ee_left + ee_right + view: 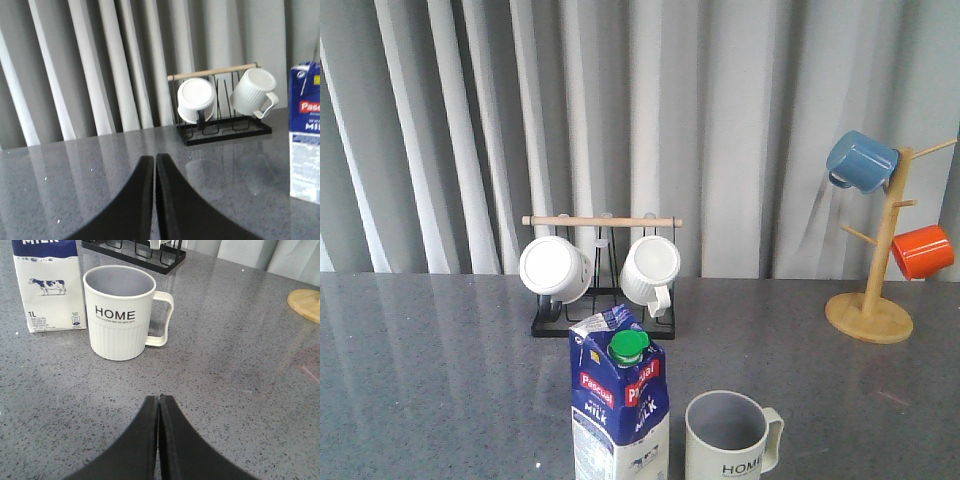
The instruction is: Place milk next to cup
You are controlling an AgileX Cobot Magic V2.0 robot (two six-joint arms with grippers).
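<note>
The milk (618, 405), a dark-blue and white carton with a green cap, stands upright on the grey table near the front edge. It also shows in the left wrist view (305, 132) and the right wrist view (47, 285). The cup (728, 438), pale with black "HOME" lettering, stands just right of the carton, a small gap between them; it also shows in the right wrist view (122, 310), handle turned away from the carton. My left gripper (154, 157) is shut and empty, off to the carton's left. My right gripper (159, 397) is shut and empty, in front of the cup.
A black wire rack (603, 300) with a wooden bar holds two white ribbed mugs behind the carton. A wooden mug tree (880, 290) with a blue mug (861, 161) and an orange mug (922, 250) stands at the back right. Grey curtains hang behind the table.
</note>
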